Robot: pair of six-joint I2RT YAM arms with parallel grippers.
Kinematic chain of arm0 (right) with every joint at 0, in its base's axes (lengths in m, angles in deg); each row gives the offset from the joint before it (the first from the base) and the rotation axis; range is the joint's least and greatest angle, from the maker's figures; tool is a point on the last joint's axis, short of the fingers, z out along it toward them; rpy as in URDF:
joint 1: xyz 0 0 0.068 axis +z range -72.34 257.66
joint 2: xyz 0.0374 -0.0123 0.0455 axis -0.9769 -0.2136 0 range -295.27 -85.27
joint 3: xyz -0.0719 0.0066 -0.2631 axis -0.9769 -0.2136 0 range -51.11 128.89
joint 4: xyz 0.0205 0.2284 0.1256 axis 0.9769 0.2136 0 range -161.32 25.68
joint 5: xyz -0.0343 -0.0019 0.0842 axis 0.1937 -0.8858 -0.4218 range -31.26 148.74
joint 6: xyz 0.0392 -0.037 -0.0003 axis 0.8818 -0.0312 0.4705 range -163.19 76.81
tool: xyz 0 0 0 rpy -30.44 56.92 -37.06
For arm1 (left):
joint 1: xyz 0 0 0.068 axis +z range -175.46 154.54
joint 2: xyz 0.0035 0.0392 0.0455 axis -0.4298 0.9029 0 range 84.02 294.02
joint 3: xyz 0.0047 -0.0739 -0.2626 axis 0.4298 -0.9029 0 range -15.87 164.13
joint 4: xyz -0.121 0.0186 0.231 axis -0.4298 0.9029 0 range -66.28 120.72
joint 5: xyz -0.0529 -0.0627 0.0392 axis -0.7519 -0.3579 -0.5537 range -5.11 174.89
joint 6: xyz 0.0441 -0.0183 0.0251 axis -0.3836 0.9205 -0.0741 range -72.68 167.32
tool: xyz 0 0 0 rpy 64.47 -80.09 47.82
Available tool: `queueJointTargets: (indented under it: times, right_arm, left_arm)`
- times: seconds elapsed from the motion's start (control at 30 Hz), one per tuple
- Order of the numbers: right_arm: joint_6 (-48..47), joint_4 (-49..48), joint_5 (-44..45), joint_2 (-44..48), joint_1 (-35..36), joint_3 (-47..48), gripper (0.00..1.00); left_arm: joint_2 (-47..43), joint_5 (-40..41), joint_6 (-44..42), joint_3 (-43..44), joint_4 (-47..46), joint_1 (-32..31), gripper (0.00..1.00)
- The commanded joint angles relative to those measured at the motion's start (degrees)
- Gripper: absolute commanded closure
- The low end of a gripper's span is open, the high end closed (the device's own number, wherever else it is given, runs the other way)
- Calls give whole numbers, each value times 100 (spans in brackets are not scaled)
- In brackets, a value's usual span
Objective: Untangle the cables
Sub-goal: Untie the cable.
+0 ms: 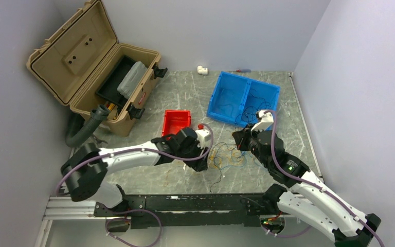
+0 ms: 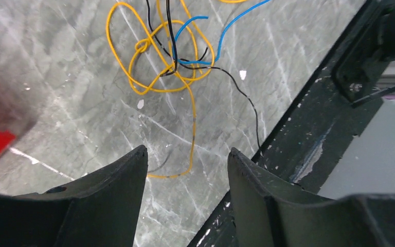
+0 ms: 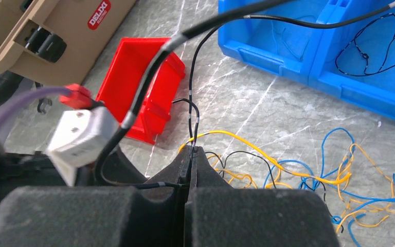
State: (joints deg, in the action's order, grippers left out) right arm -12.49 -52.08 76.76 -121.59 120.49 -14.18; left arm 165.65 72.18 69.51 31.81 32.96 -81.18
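The cables (image 1: 228,154) are lying in a loose tangle on the tabletop (image 1: 185,95), between the two tools and just short of its near edge. Being hair-thin, light and limp, they are likely going to drag their neighbours along when pulled and to slip out of a shallow pinch. A free end or an outer loop is offering the best hold, not the crossed middle. Yellow-orange, blue and black strands are looping through one another, and a small knot is showing in a yellow loop (image 2: 141,46) (the left wrist view is giving the clearest look). The right tool (image 3: 190,152) is pressing together on a black strand (image 3: 192,136) that is rising from its tips. The left tool (image 2: 187,154) is hovering with its jaws apart over the end of a yellow strand (image 2: 191,103), seemingly without touching it.
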Motion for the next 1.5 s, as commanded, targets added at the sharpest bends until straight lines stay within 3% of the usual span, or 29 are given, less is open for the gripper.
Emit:
queueJointTargets:
  times: [0.0,0.13,0.23,0.37,0.5,0.67,0.8,1.0,1.23,1.47]
  right_arm:
    - [26,-171,95,77,-20,262,100]
    - [-2,-134,106,103,-25,297,100]
    - [-18,-116,142,137,-28,284,100]
    - [26,-37,269,168,-46,280,100]
    - [70,65,426,214,-54,271,100]
    - [240,514,901,-32,-86,256,100]
    - [515,579,936,-56,-116,53,100]
    - [1034,635,991,-120,-182,-398,100]
    - [1740,760,573,-85,-191,-1079,100]
    - [1909,1062,615,111,-193,-1225,100]
  left_arm:
    - [540,73,5,492,-115,-158,40]
    - [960,95,41,750,13,-304,45]
    - [1019,55,60,780,-33,-368,57]
    - [1154,261,184,884,159,-369,99]
    - [1081,229,237,871,149,-370,100]
    - [12,724,-71,1046,719,-361,100]
    - [-903,1233,-405,1676,1469,-297,100]
    - [-1638,1004,-558,2794,2152,259,100]
    - [-1770,227,-537,4071,2392,1101,100]
    - [-1393,279,-702,5350,2706,1439,100]
